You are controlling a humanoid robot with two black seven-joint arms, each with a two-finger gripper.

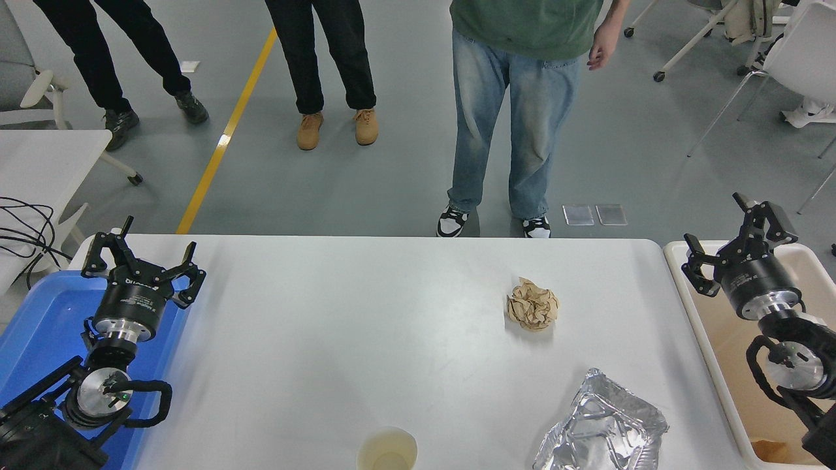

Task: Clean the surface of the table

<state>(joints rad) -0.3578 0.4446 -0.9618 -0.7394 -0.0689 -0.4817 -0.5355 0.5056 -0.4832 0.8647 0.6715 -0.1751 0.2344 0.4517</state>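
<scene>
Across the middle of the view stretches the table surface (pixel 339 326), a wide white top with rounded far corners, smooth and faintly shiny, filling the frame from the blue tray (pixel 39 326) at its left edge to the beige bin (pixel 708 326) at its right. Three things lie on it: one crumpled ball of brown paper (pixel 532 304) right of centre, one sheet of crinkled silver foil (pixel 604 427) near the front right, and one pale paper cup (pixel 386 449) at the front edge, cut off by the frame. The paper ball and the foil are well apart from each other; the cup sits apart from both.

Two arms are in view. The left gripper (pixel 140 261) hangs over the blue tray at the table's left end, its fingers spread wide and holding nothing. The right gripper (pixel 738 238) hangs over the beige bin at the right, fingers likewise spread and empty. Neither touches the table.

Beyond the far edge stand three people, seen from the waist or legs down.
</scene>
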